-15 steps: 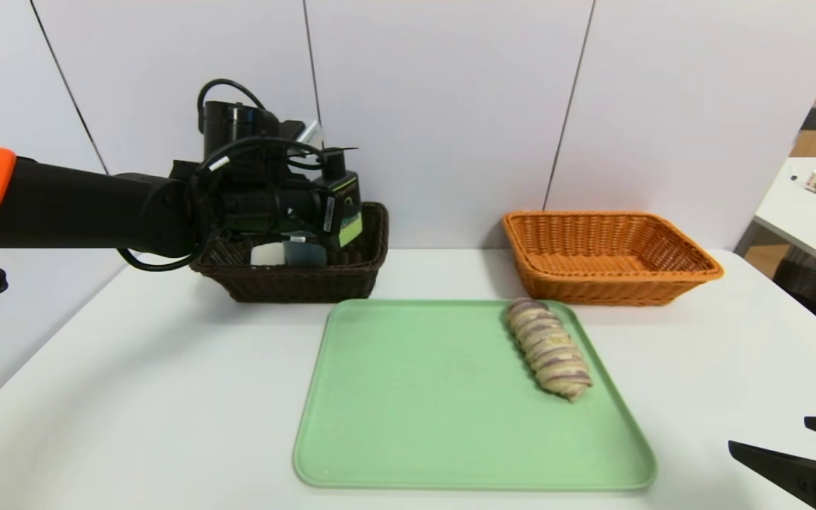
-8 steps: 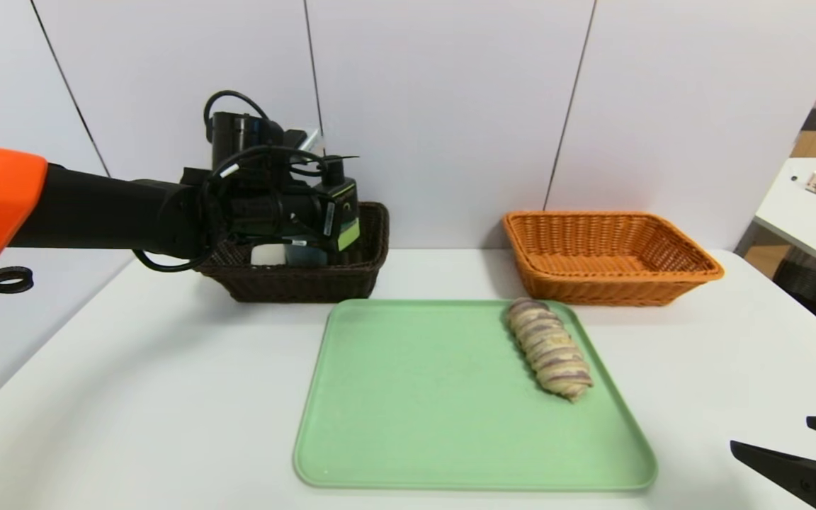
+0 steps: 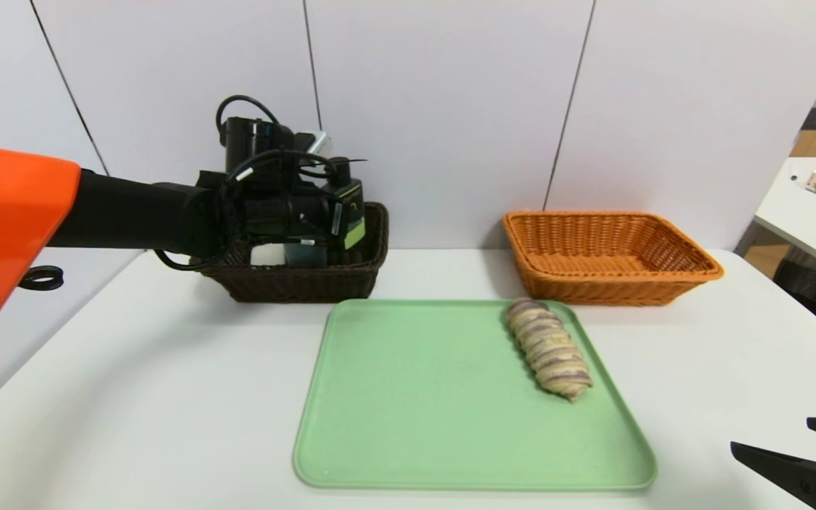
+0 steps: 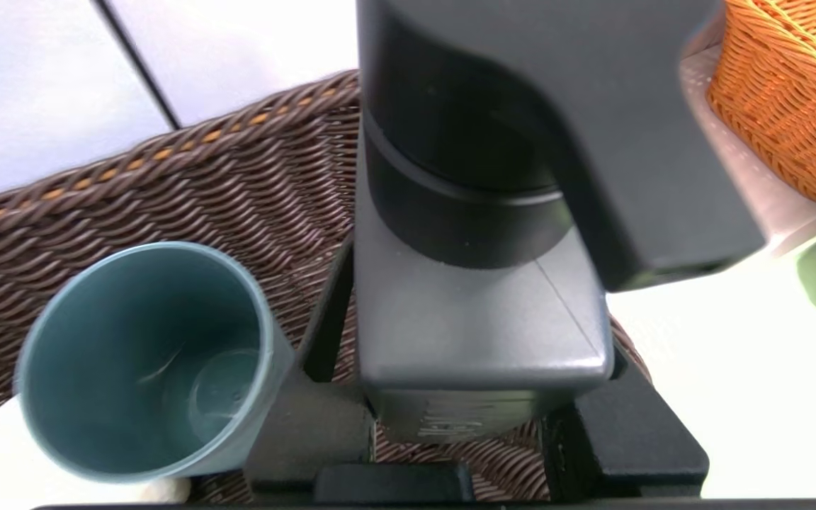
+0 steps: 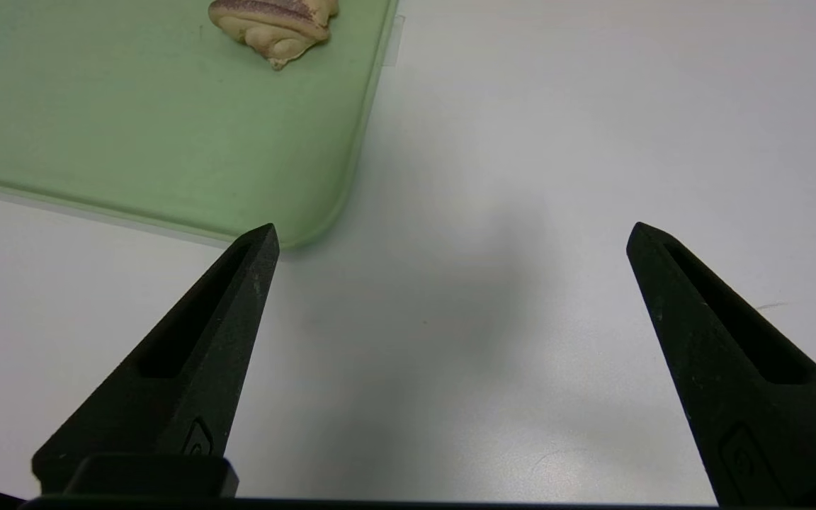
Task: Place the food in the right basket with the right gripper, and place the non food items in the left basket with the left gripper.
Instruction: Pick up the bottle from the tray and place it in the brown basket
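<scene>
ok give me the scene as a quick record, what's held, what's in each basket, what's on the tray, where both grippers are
left gripper: at the dark brown basket, fingers closed on the black pump bottle
dark brown basket contents: blue-grey cup and white soap bar, side by side
right gripper: idle near the tray's near right corner, fingers wide apart, holding nothing
green tray: ridged roll near its right edge
orange basket: nothing visible inside

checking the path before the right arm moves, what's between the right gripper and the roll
In the head view, the tray's right rim and bare white tabletop lie between right gripper and roll.
</scene>
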Tool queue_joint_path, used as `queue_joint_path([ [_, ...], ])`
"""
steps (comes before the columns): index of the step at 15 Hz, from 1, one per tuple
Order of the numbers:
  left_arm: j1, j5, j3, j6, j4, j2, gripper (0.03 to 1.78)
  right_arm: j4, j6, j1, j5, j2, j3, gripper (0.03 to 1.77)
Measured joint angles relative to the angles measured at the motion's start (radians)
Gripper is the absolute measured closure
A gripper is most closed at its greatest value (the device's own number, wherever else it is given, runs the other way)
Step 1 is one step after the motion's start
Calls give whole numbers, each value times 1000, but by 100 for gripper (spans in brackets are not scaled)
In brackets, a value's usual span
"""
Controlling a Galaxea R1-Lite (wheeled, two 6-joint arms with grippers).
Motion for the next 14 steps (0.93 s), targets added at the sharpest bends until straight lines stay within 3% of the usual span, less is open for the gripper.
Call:
queue_joint_path([
  [12, 24, -1, -25, 0, 0, 43, 118, -1, 0, 0, 1, 5, 1, 10],
  [14, 26, -1, -26, -1, -1, 47, 92, -1, 0, 0, 0, 7, 1, 10],
])
